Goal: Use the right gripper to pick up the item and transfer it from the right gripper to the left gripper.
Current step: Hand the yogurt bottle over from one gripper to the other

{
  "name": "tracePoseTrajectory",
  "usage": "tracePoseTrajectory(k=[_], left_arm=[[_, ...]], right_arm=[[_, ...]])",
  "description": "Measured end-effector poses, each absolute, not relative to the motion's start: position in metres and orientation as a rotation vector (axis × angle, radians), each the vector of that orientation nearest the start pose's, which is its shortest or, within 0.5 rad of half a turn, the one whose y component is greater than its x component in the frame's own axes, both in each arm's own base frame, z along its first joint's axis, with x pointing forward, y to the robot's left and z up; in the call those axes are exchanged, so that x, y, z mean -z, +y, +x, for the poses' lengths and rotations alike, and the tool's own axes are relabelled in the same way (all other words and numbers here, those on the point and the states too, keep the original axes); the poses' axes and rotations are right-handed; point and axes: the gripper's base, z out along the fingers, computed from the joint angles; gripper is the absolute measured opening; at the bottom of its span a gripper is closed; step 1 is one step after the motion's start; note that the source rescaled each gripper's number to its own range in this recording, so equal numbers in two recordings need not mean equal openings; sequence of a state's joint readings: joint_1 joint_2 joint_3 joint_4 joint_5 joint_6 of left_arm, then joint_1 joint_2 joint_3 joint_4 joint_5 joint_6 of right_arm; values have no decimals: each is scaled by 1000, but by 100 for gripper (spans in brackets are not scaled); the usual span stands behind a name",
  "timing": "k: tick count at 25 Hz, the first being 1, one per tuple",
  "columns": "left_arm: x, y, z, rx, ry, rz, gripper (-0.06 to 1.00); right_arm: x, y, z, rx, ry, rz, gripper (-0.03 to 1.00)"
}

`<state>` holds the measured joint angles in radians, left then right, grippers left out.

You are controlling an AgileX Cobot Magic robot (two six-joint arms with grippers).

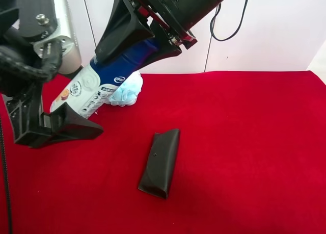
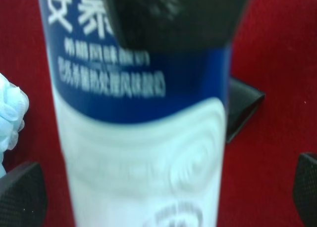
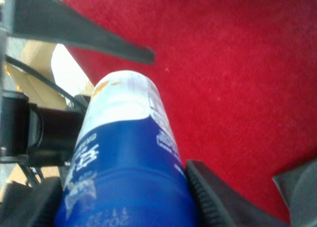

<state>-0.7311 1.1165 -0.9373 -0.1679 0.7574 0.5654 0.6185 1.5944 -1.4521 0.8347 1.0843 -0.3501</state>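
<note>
The item, a bottle [image 1: 97, 88] with a white lower body and a dark blue upper part, hangs tilted above the red cloth. My right gripper [image 1: 140, 45], on the arm coming from the top of the exterior high view, is shut on its dark blue part [image 3: 124, 158]. My left gripper [image 1: 69, 109], at that view's left, is open. Its pads [image 2: 20, 195] stand on either side of the bottle's white end [image 2: 143, 158], with gaps showing. One left finger [image 3: 84, 34] shows in the right wrist view beyond the bottle's end.
A light blue mesh bath sponge [image 1: 127, 91] lies on the red cloth [image 1: 244, 142] just behind the bottle and also shows in the left wrist view [image 2: 10, 113]. A flat black glasses case [image 1: 160, 162] lies mid-table. White wall panels stand behind.
</note>
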Motion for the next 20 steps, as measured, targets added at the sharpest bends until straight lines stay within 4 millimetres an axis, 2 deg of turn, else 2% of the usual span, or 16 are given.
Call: tracePoseTrajectory(k=[7,9,10,11,14,17,20], left_arm=[[-320,-159,162,268,2003,1396,100],[-320,-159,162,268,2003,1396,93],[-320,-159,162,268,2003,1396,86],[-320,-159,162,269,2004,1395,71],[-320,-159,162,261,2007,1397,0],[-320,-159,163,258,2006,1396,13],[-320,-159,163,257,2008,1397,12]], right_arm=[[-357,244,239,-1202,2417,-927,1],[-357,244,239,-1202,2417,-927,1],[-357,244,239,-1202,2417,-927,1],[-357,244,239,-1202,2417,-927,1],[-357,244,239,-1209,2420,-932,1],[-357,244,239,-1208,2418,-933,1],[-357,244,239,-1208,2418,-933,1]])
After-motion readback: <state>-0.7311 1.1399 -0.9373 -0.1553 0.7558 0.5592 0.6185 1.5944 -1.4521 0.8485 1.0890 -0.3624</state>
